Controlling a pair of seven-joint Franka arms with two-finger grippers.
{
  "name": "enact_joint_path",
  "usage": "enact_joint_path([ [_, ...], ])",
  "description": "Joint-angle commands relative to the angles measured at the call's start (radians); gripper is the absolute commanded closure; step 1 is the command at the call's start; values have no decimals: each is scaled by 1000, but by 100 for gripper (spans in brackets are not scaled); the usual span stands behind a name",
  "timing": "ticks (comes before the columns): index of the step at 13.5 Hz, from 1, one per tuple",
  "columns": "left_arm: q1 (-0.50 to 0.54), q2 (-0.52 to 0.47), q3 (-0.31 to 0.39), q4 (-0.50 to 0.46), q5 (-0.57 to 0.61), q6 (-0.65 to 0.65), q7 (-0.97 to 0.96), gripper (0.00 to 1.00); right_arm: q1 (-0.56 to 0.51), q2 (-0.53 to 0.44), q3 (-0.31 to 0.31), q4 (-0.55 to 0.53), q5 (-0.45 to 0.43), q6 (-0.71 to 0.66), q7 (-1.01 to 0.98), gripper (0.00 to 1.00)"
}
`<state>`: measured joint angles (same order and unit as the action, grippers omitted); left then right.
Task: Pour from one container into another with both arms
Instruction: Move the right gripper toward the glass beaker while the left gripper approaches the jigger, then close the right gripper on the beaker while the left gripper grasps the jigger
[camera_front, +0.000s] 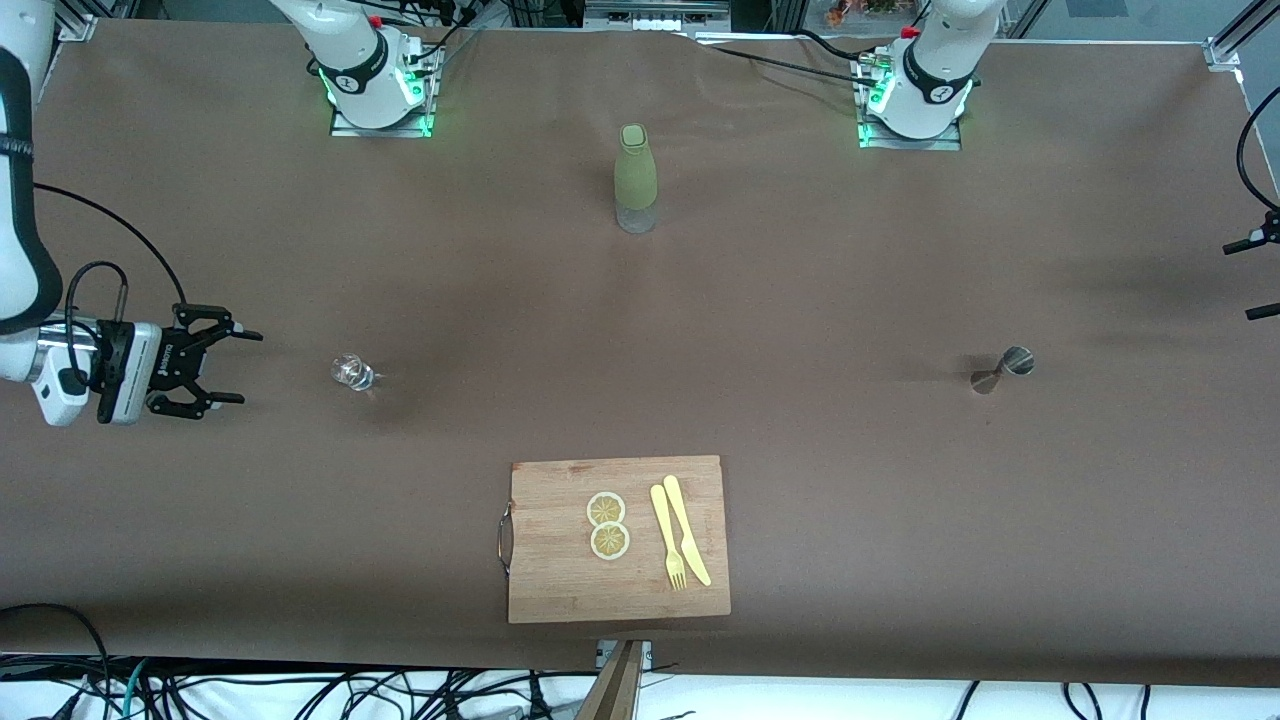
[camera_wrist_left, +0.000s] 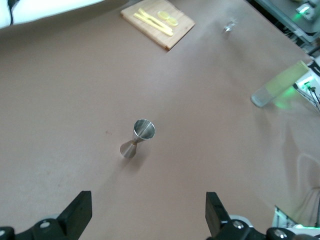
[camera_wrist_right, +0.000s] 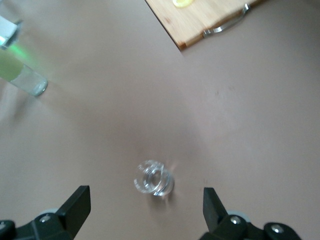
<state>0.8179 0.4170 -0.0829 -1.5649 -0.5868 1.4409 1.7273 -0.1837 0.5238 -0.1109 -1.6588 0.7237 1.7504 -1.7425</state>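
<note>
Right now we're at the approach, nothing picked up yet. The right tool (camera_front: 222, 367) hangs low at the right arm's end of the counter (camera_front: 800, 300), its fingers spread wide and empty, pointed at the little glass cup (camera_front: 352, 372) that stands just off its tips. From the right wrist view the cup (camera_wrist_right: 154, 178) sits squarely between the two fingers. The left tool (camera_wrist_left: 149, 215) is mostly out of the front view, only its fingertips showing at the right edge, but its own camera shows it open and empty too, looking down on the metal jigger (camera_wrist_left: 138, 138), which stands upright toward the left arm's end.

Next move, I'd say: each tool slides in and closes on its own vessel, gently, since the cup is tiny and clear and the jigger narrow at the waist and likely tippy.

Room is generous. Measured from the cutting board (camera_front: 618, 540), the cup and jigger stand well apart to either end, both farther from the front camera than the board. The green bottle (camera_front: 636, 178) stands farther again, between the bases. Brown counter around both targets is bare, so the meeting point above the middle looks open.
</note>
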Motion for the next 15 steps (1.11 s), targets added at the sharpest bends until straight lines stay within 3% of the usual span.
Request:
enact_joint_path([
  [1, 29, 60, -14, 13, -56, -39, 124, 0, -34, 66, 5, -19, 127, 1, -234, 0],
  [3, 50, 144, -14, 11, -129, -109, 178, 0, -57, 131, 5, -19, 219, -11, -391, 0],
  [7, 56, 230, -14, 8, -177, -119, 244, 0, -74, 238, 5, -19, 328, -52, -627, 0],
  [15, 44, 307, -21, -21, -197, -126, 575, 0, -49, 297, 5, -76, 373, -66, -747, 0],
])
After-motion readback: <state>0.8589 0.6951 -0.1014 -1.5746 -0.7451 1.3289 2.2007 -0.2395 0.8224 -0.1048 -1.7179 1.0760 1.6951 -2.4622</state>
